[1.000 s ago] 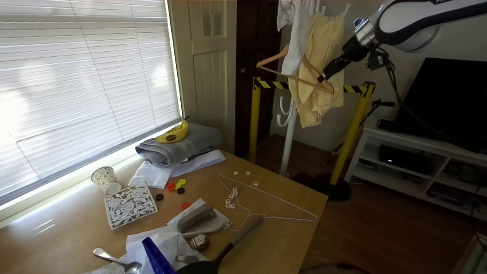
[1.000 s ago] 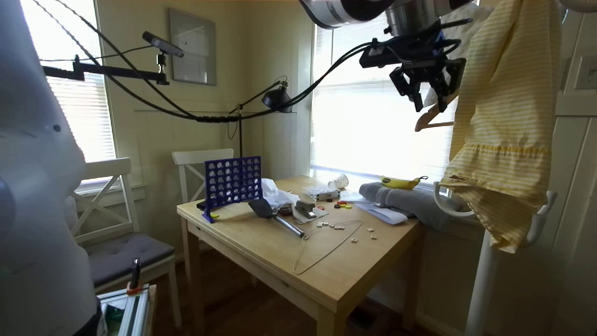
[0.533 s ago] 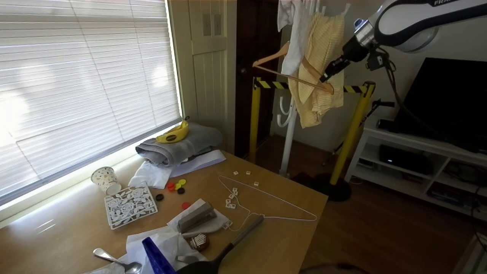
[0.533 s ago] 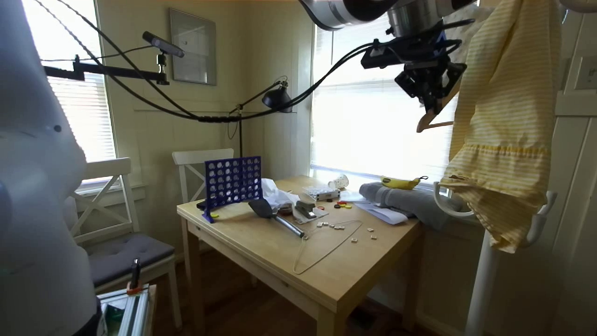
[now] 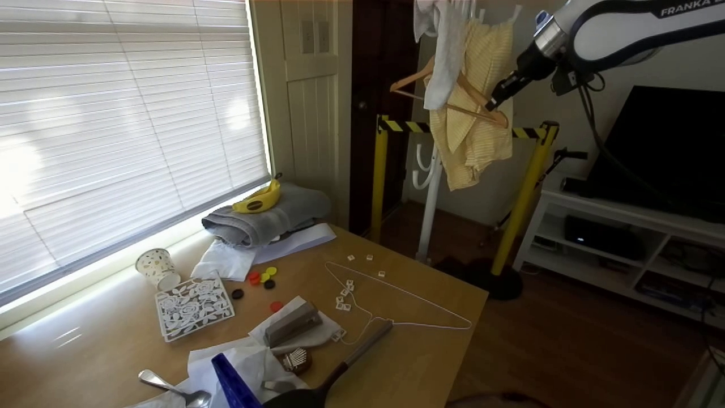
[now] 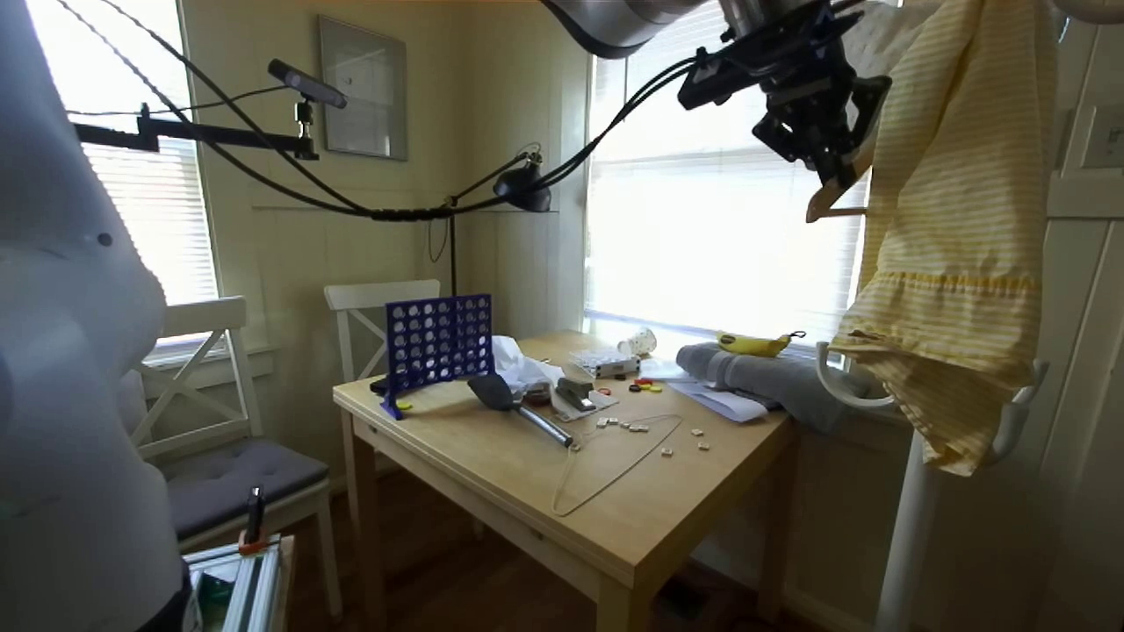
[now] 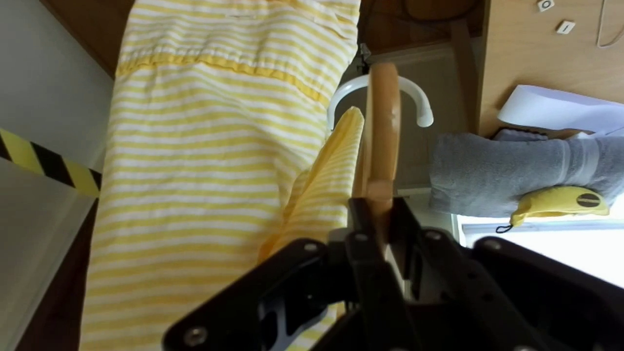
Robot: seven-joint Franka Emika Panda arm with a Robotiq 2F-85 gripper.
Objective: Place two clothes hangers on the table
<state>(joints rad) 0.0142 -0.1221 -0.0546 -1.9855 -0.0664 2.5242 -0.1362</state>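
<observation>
The gripper (image 7: 382, 217) pinches the wooden hanger (image 7: 384, 117) near one end, its two fingers brought in until only the wood parts them. The hanger is up at the coat stand (image 5: 429, 209), beside the yellow garment (image 7: 204, 185); in an exterior view it passes behind a white cloth (image 5: 443, 73) and its hook is hidden — whether that is free cannot be told. The wire hanger (image 5: 419, 324) already lies on the table (image 5: 419, 362), so this looks like the second one.

Best to raise the hanger first, until the hook must be free, then draw it slowly away from the cloth. Held at one end, it will likely swing or twist between the fingers. Over the table, go low and flat before letting go — apart from the wire hanger and the spatula (image 6: 544, 426).
</observation>
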